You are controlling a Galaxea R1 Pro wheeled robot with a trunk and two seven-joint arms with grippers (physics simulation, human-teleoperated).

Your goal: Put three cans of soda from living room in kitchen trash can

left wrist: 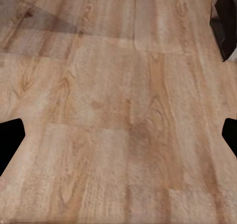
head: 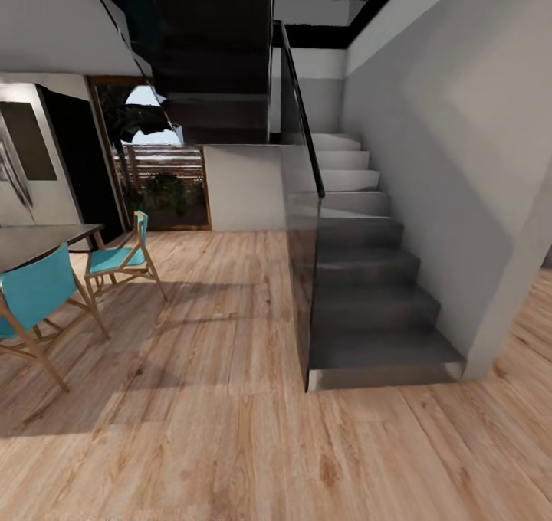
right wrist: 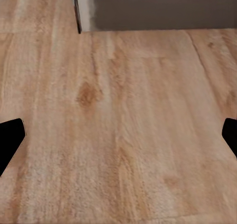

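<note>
1. Here, at the far left of the head view: a dark table (head: 42, 237) with two teal chairs, one (head: 34, 295) at its near edge, the other (head: 123, 259) past its far corner. No can of soda on the visible tabletop or on the wood floor (head: 230, 429) around it.
2. Centre: a doorway (head: 157, 161) giving onto greenery, then a low white wall.
3. Right: a grey staircase (head: 368, 291) with a glass side panel, its bottom step resting on the floor.
4. Left gripper (left wrist: 118, 135): two dark fingertips at opposite edges of its wrist view, spread wide, bare planks between them, nothing held.
5. Right gripper (right wrist: 118, 135): likewise spread and empty; the stair's lowest step (right wrist: 158, 11) lies just ahead of it.
6. Judgement: robot is in transit. The cans' bearing from either hand cannot be told, so neither arm is nearer. Trash can also unlocated.
</note>
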